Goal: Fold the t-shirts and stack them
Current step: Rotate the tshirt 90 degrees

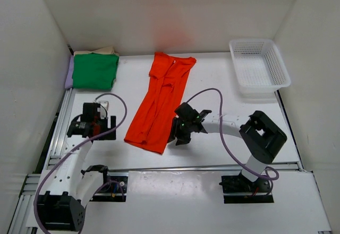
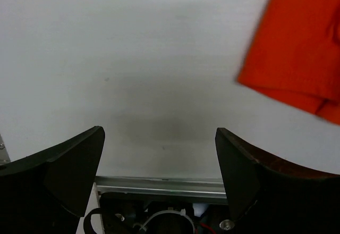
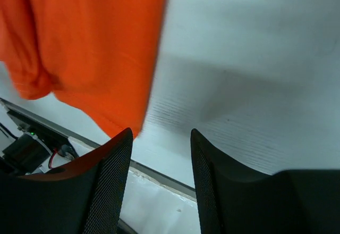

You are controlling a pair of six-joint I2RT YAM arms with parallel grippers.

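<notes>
Orange-red t-shirt (image 1: 159,103) just left of right gripper (image 3: 161,138); white mesh basket (image 1: 260,66) well beyond. Jaws spread, empty, arm low; left gripper (image 2: 159,133) spread too.

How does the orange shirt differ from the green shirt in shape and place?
The orange shirt lies long and narrow; the green shirt is a compact rectangle. The orange shirt lies alone mid-table; the green shirt tops a pile in the far left corner. Both are plain cloth.

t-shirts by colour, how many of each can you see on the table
orange-red t-shirt: 1
green t-shirt: 1
beige t-shirt: 1, only an edge showing
lilac t-shirt: 1, only an edge showing
total: 4
</notes>
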